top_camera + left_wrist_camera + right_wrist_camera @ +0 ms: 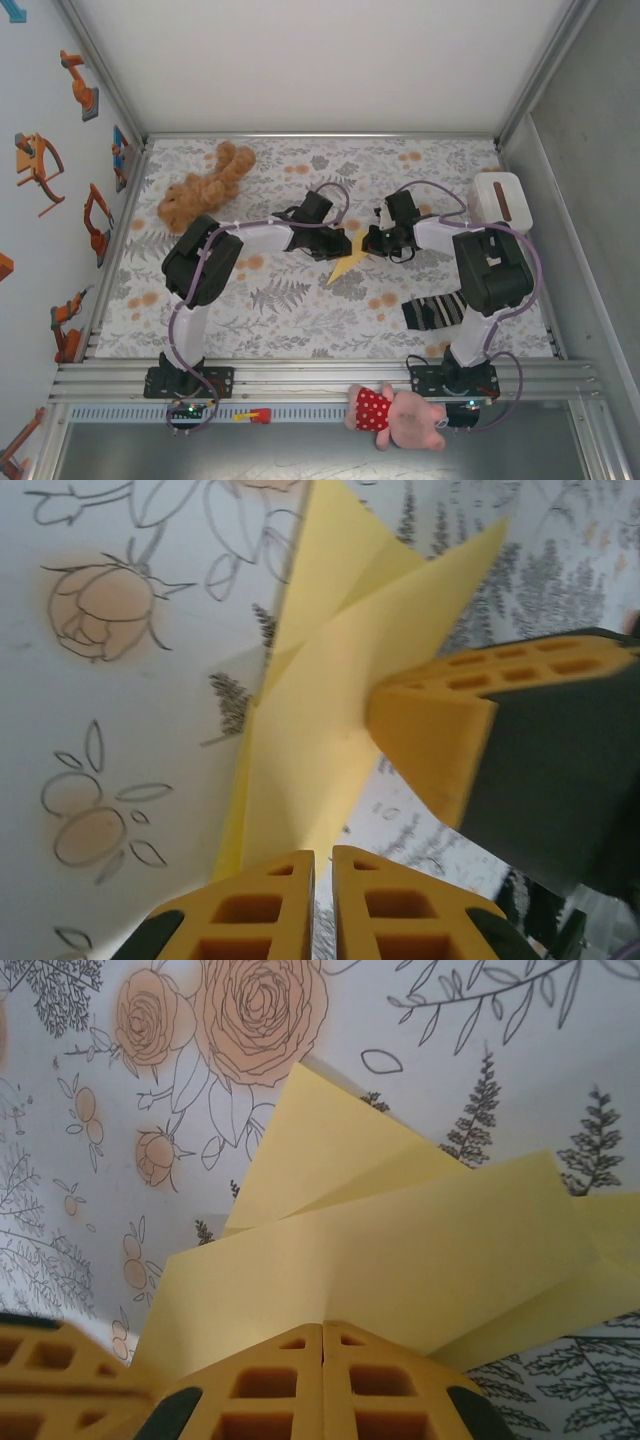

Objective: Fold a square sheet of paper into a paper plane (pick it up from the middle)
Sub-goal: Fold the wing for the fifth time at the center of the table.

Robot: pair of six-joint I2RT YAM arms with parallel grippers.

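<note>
Floral table (300, 310) open nearby; left gripper (322, 855) and right gripper (322, 1328) pinch paper plane (347, 263) edges

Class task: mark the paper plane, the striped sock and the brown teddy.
paper plane (347, 261), top external view, yellow folded body
striped sock (435, 310), top external view, middle stripes
brown teddy (195, 196), top external view, its torso

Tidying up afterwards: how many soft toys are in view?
2: a brown teddy at the far left of the table, a pink toy in red on the near rail.
</note>
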